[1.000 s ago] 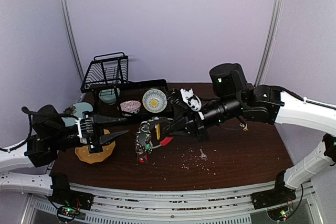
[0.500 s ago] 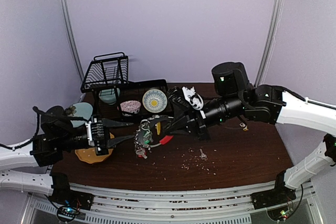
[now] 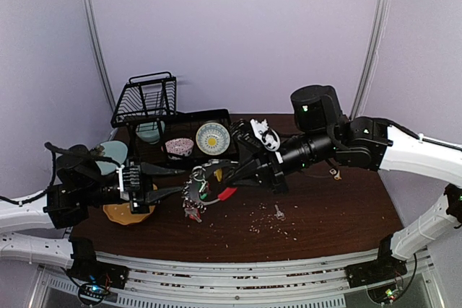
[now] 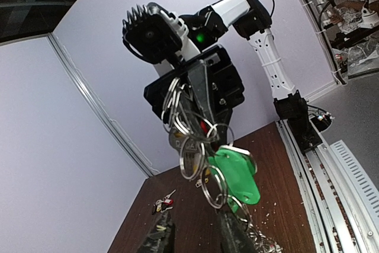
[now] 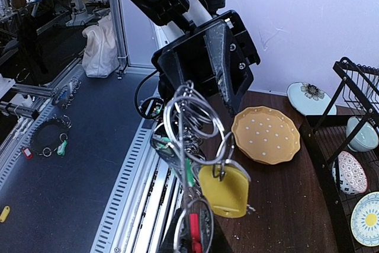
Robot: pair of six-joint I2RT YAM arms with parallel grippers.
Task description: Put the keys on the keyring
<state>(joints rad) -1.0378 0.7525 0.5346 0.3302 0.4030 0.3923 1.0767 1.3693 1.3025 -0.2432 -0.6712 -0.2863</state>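
My right gripper [image 3: 220, 176] is shut on the keyring [image 3: 198, 191], a bunch of silver rings and chain with a red clip [image 5: 192, 229], and holds it above the table. A yellow tag [image 5: 225, 191] and a green tag [image 4: 237, 173] hang from it. My left gripper [image 3: 164, 182] is open and points at the bunch from the left, its fingers [image 4: 157, 238] just short of the rings [image 4: 195, 146]. A loose silver key [image 3: 278, 213] lies on the table. A small cluster of keys with a red tag [image 4: 163, 204] lies farther off.
A yellow dotted plate [image 3: 130, 210] lies under my left arm. A black dish rack [image 3: 155, 110] with bowls and plates stands at the back left. Crumbs [image 3: 263, 221] are scattered on the dark table. Another small key [image 3: 336, 173] lies under my right arm.
My left gripper has moved right, closer to the keyring. My right gripper has shifted the bunch slightly and still holds it.
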